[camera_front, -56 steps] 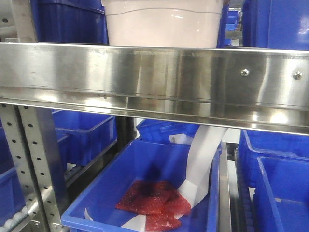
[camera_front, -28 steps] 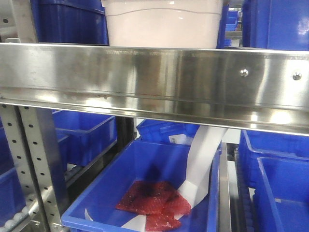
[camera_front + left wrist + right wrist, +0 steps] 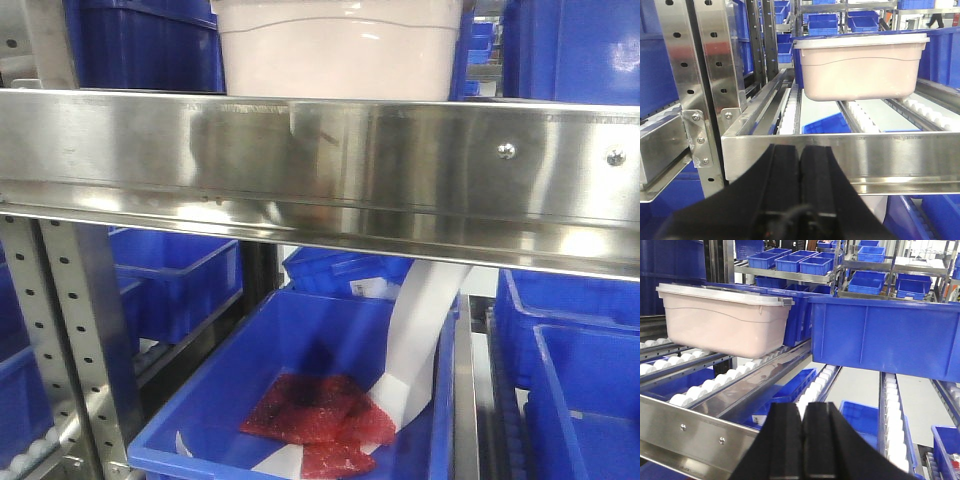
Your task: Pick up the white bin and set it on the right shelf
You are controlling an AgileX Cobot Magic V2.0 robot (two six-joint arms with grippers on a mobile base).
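Note:
The white bin [image 3: 340, 60] stands on the roller tracks of the steel shelf [image 3: 320, 160], just behind its shiny front rail. In the left wrist view the white bin [image 3: 860, 70] sits lidded beyond the shelf rail [image 3: 880, 155]. My left gripper [image 3: 800, 150] hangs in front of that rail, shut and holding nothing. In the right wrist view the white bin [image 3: 725, 320] rests at the far left on white rollers, behind the shelf rail [image 3: 685, 430]. My right gripper [image 3: 802, 407] is to the right of the bin and apart from it, shut and holding nothing.
A large blue crate [image 3: 885, 335] stands on the rollers right of the bin. Perforated steel uprights [image 3: 715, 75] rise on the left. Below the shelf a blue crate [image 3: 300, 390] holds red bags [image 3: 320, 420] and a white paper strip [image 3: 420, 330]. More blue crates fill the racks behind.
Only the reflections on the steel rail have shifted a little. The white bin stays where it was.

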